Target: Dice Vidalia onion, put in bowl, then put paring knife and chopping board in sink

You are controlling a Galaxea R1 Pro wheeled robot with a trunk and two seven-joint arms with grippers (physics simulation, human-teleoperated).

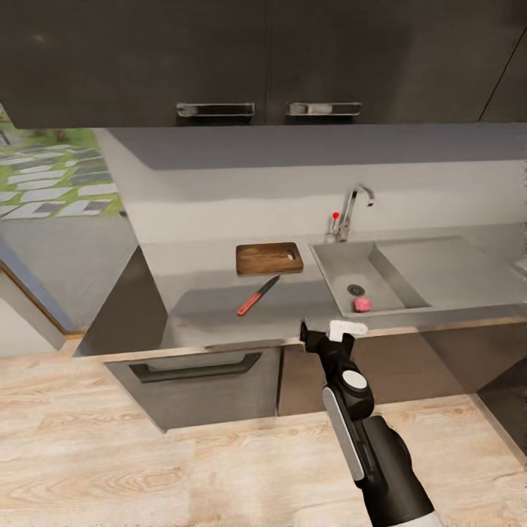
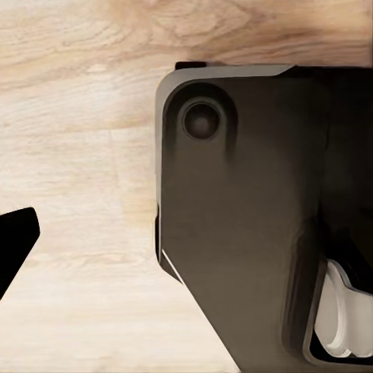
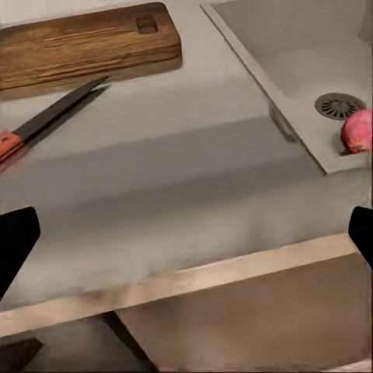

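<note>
Pink onion (image 1: 361, 304) sits in the sink (image 1: 337, 258) by the drain, ahead and right of my right gripper (image 1: 327, 333). Its fingers are spread wide, nothing held, poised at the counter edge. Right arm is nearer; left gripper's state I can't tell.

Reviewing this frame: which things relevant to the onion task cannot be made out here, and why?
- Vidalia onion: right wrist view, cut by the picture's edge.
- Paring knife: right wrist view, handle end cut off.
- Left gripper: left wrist view, one dark fingertip at the edge; open or shut unclear.
- Sink: head view, drainboard's far end runs off frame.
</note>
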